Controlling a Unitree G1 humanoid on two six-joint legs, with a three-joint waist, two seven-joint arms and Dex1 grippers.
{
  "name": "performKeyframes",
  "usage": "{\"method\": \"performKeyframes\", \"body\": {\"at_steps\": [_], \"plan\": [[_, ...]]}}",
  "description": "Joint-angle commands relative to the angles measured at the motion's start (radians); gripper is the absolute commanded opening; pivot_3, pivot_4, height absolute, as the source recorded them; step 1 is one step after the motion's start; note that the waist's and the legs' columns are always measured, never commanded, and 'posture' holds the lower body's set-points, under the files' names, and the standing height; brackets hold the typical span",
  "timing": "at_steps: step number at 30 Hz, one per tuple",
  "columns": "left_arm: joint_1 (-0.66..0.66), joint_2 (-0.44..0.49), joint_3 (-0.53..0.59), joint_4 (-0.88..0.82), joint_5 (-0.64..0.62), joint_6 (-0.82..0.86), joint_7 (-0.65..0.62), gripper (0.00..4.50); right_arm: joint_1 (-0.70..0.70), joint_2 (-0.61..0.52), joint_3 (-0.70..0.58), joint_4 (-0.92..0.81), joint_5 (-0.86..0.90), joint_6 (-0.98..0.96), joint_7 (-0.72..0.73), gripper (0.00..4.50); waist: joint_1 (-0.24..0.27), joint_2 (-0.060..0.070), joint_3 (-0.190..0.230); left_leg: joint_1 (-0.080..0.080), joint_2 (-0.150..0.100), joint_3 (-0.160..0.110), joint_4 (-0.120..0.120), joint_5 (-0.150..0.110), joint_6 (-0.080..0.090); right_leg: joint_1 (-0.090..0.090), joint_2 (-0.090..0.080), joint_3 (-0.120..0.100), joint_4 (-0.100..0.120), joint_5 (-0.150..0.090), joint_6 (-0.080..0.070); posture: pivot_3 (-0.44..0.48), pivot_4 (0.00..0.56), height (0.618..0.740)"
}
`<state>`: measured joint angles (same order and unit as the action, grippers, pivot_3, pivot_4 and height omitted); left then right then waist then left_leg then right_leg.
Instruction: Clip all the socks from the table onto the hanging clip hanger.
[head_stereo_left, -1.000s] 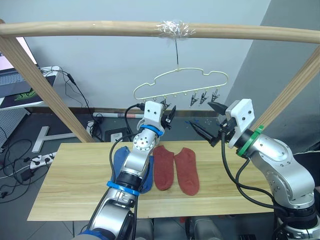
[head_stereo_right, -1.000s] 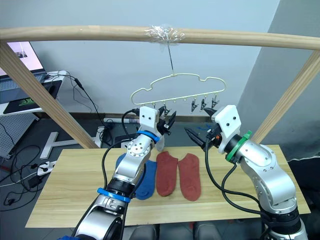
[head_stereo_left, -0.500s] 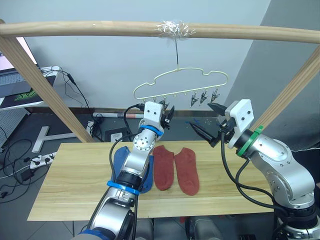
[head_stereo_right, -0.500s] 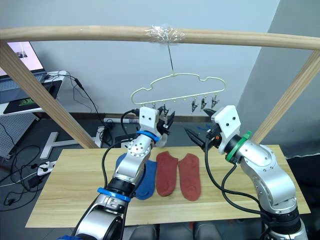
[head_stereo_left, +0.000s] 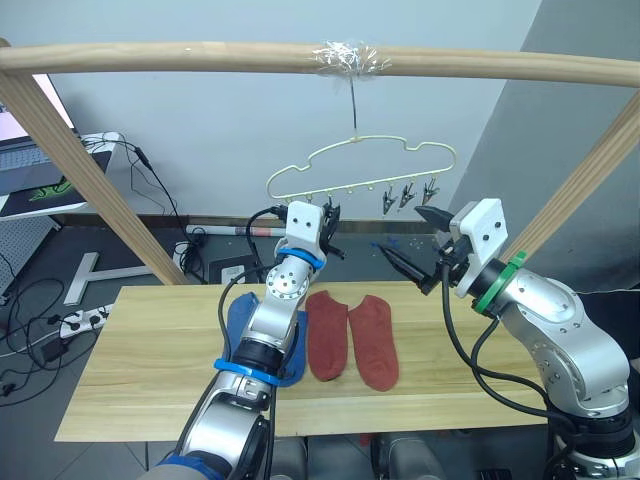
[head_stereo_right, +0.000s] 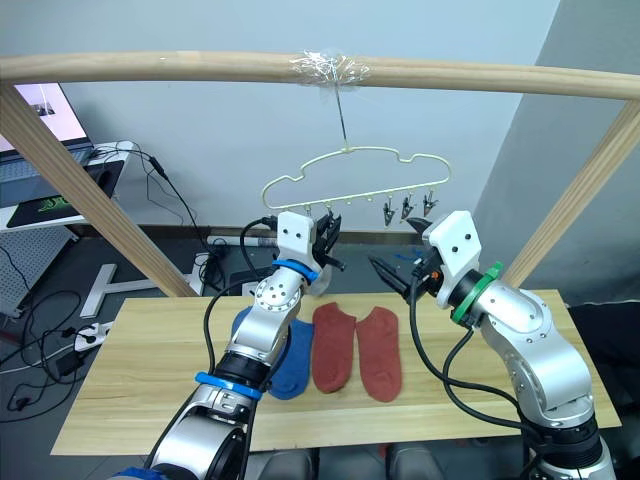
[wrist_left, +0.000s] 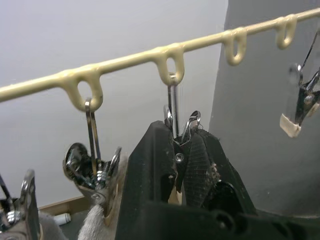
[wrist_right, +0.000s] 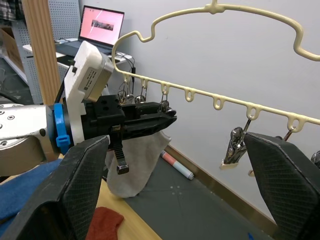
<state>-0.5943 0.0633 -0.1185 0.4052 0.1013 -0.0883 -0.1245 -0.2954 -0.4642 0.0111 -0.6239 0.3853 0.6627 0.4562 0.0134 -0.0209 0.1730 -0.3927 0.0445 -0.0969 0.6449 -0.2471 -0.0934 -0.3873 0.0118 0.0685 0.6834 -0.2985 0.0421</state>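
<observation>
The pale yellow-green clip hanger (head_stereo_left: 362, 163) hangs by its hook from the wooden rail. My left gripper (head_stereo_left: 329, 221) is raised to its bottom bar and is shut on a metal clip (wrist_left: 173, 107) under one loop. A light grey sock (wrist_right: 140, 159) hangs just below that gripper, at the neighbouring clip (wrist_left: 95, 172). On the table (head_stereo_left: 140, 355) lie two blue socks (head_stereo_left: 243, 322) and two rust red socks (head_stereo_left: 327, 337) (head_stereo_left: 373, 342) side by side. To the right of the hanger's bare clips (head_stereo_left: 405, 196) my right gripper (head_stereo_left: 412, 244) is open and holds nothing.
The round wooden rail (head_stereo_left: 200, 55) spans the top on slanted posts (head_stereo_left: 80, 165) at both sides. Behind the table on the left are a laptop (head_stereo_left: 18, 150) and floor cables (head_stereo_left: 40, 320). A grey wall stands behind the hanger.
My left gripper's fingers have come together on the clip and tilted up slightly toward the hanger bar. The right arm and the socks on the table have not moved.
</observation>
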Motion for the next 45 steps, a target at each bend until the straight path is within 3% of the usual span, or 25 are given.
{"method": "performKeyframes", "body": {"at_steps": [1, 12, 13, 16, 45], "plan": [[-0.018, -0.007, 0.003, -0.011, -0.006, -0.026, -0.005, 0.28, -0.002, -0.002, -0.017, -0.044, 0.013, -0.014, -0.001, 4.50, 0.000, 0.000, 0.000, 0.000, 0.000, 0.000, 0.000, 0.000, 0.000, 0.000, 0.000, 0.000, 0.000, 0.000, 0.000, 0.035, 0.131, 0.740], [-0.007, -0.001, 0.000, -0.013, 0.001, -0.020, -0.017, 0.28, 0.003, 0.001, -0.012, -0.047, 0.011, -0.015, -0.002, 4.50, 0.000, 0.000, 0.000, 0.000, 0.000, 0.000, 0.000, 0.000, 0.000, 0.000, 0.000, 0.000, 0.000, 0.000, 0.000, 0.035, 0.131, 0.740], [-0.005, -0.001, 0.000, -0.015, 0.001, -0.021, -0.019, 1.02, 0.003, 0.001, -0.012, -0.047, 0.011, -0.016, -0.002, 4.50, 0.000, 0.000, 0.000, 0.000, 0.000, 0.000, 0.000, 0.000, 0.000, 0.000, 0.000, 0.000, 0.000, 0.000, 0.000, 0.035, 0.131, 0.740], [-0.002, -0.001, 0.003, -0.025, 0.005, -0.017, -0.013, 1.84, 0.003, 0.000, -0.015, -0.048, 0.012, -0.014, -0.002, 4.50, 0.000, 0.000, 0.000, 0.000, 0.000, 0.000, 0.000, 0.000, 0.000, 0.000, 0.000, 0.000, 0.000, 0.000, 0.000, 0.035, 0.131, 0.740], [-0.022, -0.026, 0.004, -0.027, -0.002, -0.009, -0.032, 1.84, 0.003, 0.001, -0.021, -0.043, 0.009, -0.017, -0.011, 4.50, -0.006, 0.000, 0.000, 0.000, 0.000, 0.000, 0.000, 0.000, 0.000, 0.000, 0.000, 0.000, 0.001, 0.000, 0.000, 0.029, 0.123, 0.740]]}}
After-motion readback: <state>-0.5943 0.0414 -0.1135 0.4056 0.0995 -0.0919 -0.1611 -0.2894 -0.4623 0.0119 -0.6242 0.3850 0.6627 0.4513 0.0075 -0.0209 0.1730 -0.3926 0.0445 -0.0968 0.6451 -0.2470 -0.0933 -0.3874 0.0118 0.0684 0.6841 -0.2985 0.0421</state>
